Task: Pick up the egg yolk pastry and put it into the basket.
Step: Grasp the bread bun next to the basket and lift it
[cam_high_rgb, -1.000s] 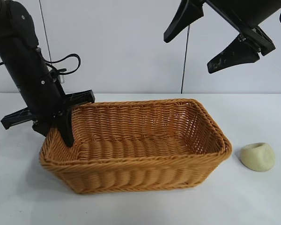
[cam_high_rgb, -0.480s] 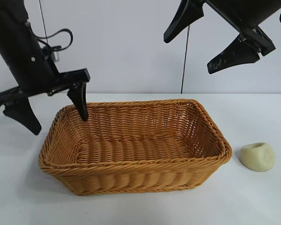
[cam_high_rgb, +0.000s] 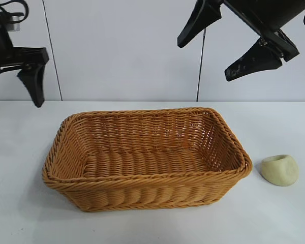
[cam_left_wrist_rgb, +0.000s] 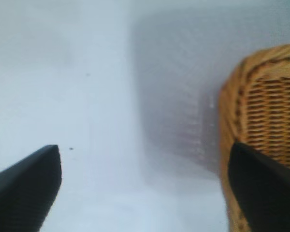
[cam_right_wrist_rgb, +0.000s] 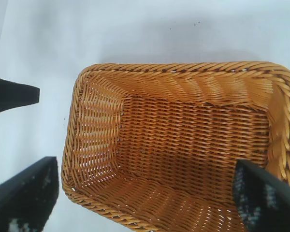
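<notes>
Left gripper (cam_high_rgb: 10, 84) raised, fingers apart.

Left gripper (cam_high_rgb: 12, 84) raised at far left, jaws apart, right gripper (cam_high_rgb: 226, 43) high, wide open

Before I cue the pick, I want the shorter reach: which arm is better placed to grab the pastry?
Probably the right. The egg yolk pastry lies on the table right of the basket, with the open right gripper above that side. The open left gripper hangs beyond the basket's far end.

pastry (cam_high_rgb: 279, 170) right of basket (cam_high_rgb: 142, 190), apart
</notes>
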Robot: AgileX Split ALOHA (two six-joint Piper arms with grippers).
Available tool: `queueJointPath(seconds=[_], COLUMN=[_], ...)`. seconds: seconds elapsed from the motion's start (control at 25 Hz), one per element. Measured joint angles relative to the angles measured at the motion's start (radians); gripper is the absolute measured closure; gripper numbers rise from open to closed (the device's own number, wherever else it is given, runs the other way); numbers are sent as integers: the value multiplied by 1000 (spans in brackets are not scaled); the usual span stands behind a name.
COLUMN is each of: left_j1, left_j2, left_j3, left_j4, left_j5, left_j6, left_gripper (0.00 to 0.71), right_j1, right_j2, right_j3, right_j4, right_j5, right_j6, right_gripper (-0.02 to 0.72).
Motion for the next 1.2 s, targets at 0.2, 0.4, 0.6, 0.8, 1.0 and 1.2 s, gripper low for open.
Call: queueJointPath(seconds=[0.2,0.4,0.6,0.8,1.0,1.2], left_j1=[0,0,-1,-1,-1,-1], left_j2=[-24,-136,-310,-551,-781,-1020], left_j3=[1,38,166,337,519,717], left_j4=[9,9,9,9,8,8], left_j5=[76,110,133,135,135,131], left_j6=[17,26,44,79,83,84], left_gripper=[39,39,39,39,39,39], right_j1=[0,0,0,0,0,0], right_j2=[0,0,0,0,0,0], right_j3=[0,0,0,0,0,0], right_j4=[0,0,0,0,0,0], right_j5=[0,0,0,0,0,1], right_j6=[0,0,0,0,0,0], right_gripper=[8,8,8,8,8,8])
